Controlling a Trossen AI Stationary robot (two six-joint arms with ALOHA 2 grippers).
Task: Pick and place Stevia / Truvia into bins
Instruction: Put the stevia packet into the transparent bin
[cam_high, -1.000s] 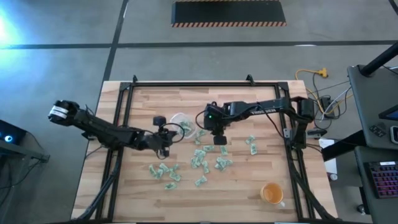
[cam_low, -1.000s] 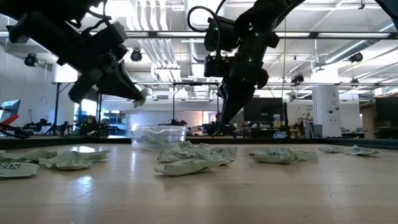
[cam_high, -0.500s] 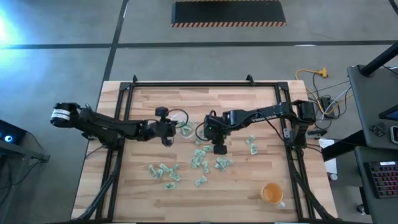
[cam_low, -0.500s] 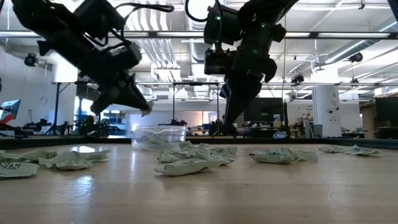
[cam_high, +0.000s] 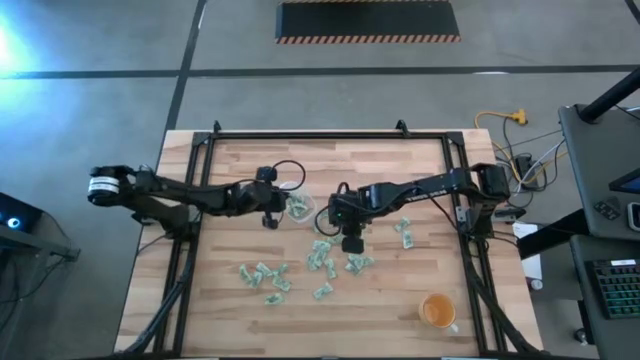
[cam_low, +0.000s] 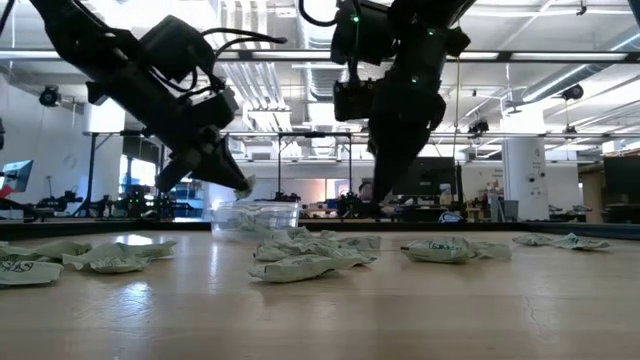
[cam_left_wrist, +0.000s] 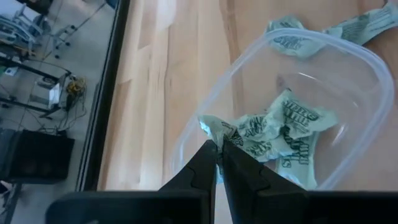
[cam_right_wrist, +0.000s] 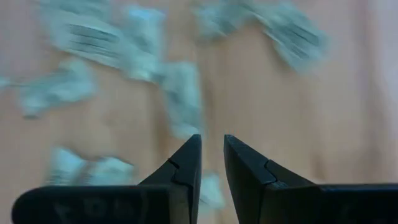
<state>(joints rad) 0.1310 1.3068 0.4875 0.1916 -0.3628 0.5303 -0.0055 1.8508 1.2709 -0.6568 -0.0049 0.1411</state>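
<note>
Many pale green and white Stevia packets (cam_high: 330, 255) lie loose on the wooden table. A few more lie crumpled inside the clear plastic bin (cam_high: 298, 207); the left wrist view shows the bin (cam_left_wrist: 249, 68) and those packets (cam_left_wrist: 286, 130). My left gripper (cam_high: 281, 208) hangs at the bin's left rim, shut on one small packet (cam_left_wrist: 210, 126). My right gripper (cam_high: 350, 240) hovers above the middle heap of packets. Its fingers (cam_right_wrist: 186, 158) point almost straight down, a narrow gap apart with nothing between them. My left gripper pinches a small crumpled packet by one edge (cam_left_wrist: 212, 132), at the very tips of its two fingers. The fingers slant down, coming from the table's left. The packet (cam_low: 243, 186) is lifted clear, just above the bin's rim.
An orange cup (cam_high: 437, 311) stands near the front right corner. Another group of packets (cam_high: 265, 275) lies at the front left, and a pair (cam_high: 405, 235) to the right of my right gripper. A black frame (cam_high: 300, 135) runs around the table.
My left gripper, still shut on its packet, has swung toward the table's far edge, ending at the bin's rim and a little lower. My right gripper has moved toward the near edge over the packet heap and rolled about its own axis.
</note>
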